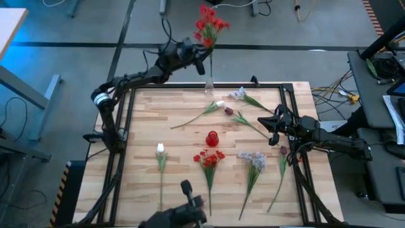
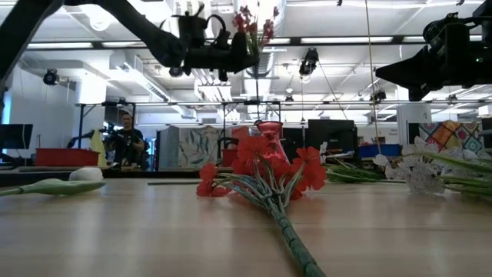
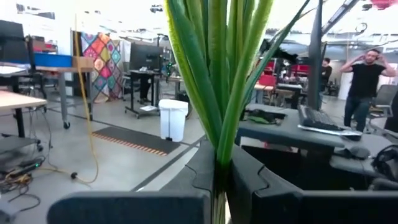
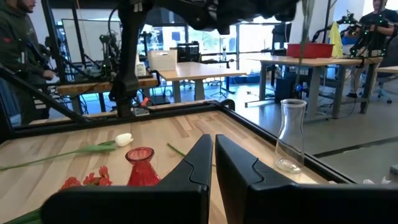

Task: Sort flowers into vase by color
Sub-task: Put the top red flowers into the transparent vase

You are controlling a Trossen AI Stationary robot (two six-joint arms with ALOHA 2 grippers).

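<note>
Overhead first: finds the left gripper (image 1: 201, 57) past the table's far edge, clenched on a long green-stemmed spray of red artificial flowers (image 1: 209, 26) above the narrow-necked clear glass vase (image 1: 209, 84). Risks the stem ends missing that slim mouth, or knocking the light vase over off the edge nearby. Shows the small red glass vase (image 1: 212, 137) mid-table, seemingly empty, with red, white, maroon and pale blue flowers lying flat around it. From table height: sets the held spray (image 2: 254, 27) high above the red vase (image 2: 269, 131), with nothing poking out of it. From the left wrist: confirms green stems (image 3: 217, 81) pinched tight between the dark fingers (image 3: 186, 180); could splay on release. From the right wrist: sees the right gripper (image 4: 213, 162) closed on nothing, waiting over the table's right side, and the clear vase (image 4: 291, 135) empty.
</note>
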